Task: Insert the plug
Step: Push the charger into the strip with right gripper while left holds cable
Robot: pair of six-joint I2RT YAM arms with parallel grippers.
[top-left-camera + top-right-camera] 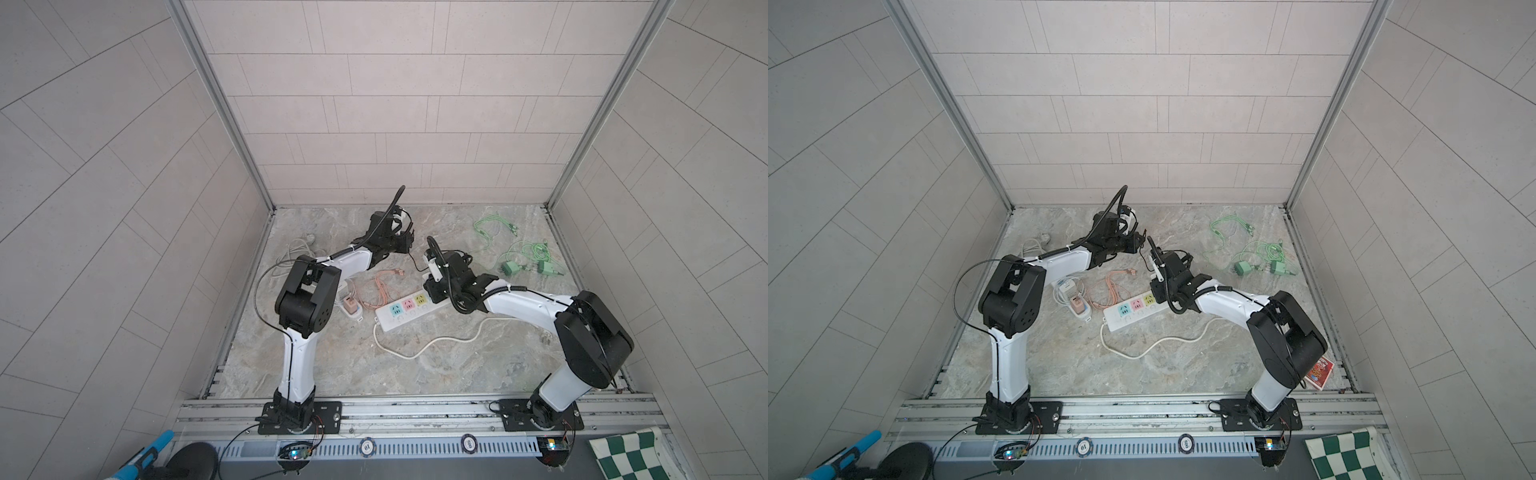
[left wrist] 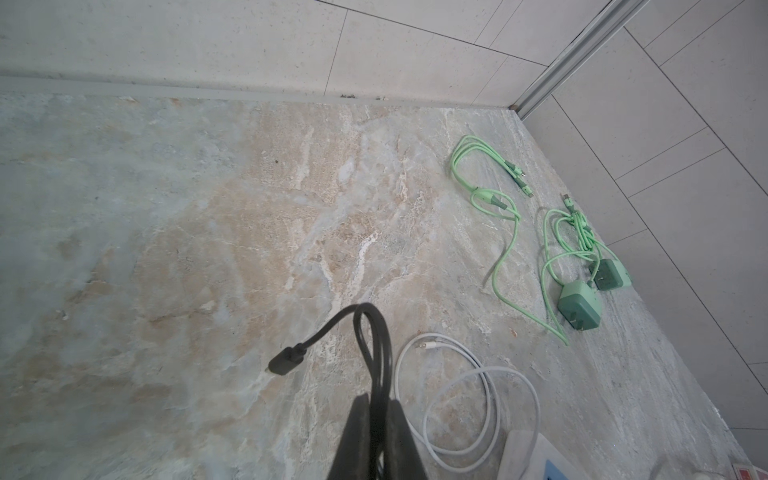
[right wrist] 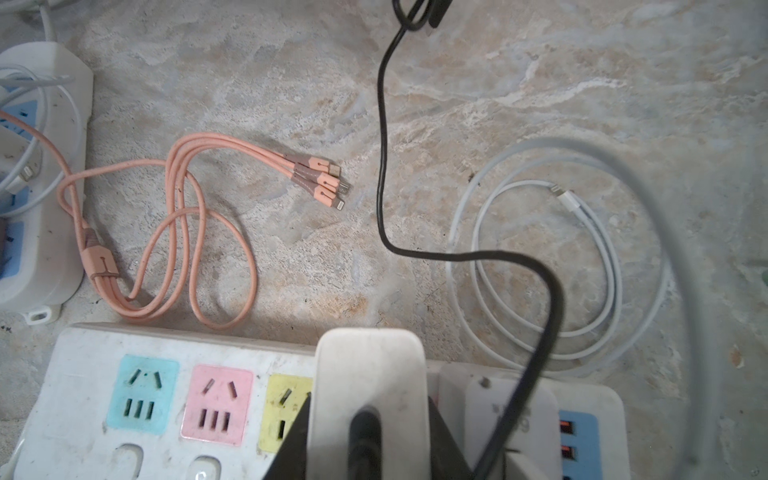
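Plug [image 3: 370,365], white with a black cable [image 3: 380,166], sits clenched in the right tool [image 3: 370,436] over the power strip just right of the yellow socket [image 3: 282,403] on the worktop [image 3: 291,104]. Left tool [image 2: 376,419] is clamped shut on the same cable.

place: robot lab test cell | evidence: 2 arms [image 1: 297,357] bolted to aluminium rail [image 1: 415,409] — panelled walls [image 1: 395,104]

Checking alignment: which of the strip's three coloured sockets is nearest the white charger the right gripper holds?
The yellow socket: the white charger partly hides it, while the pink socket and blue socket show whole.
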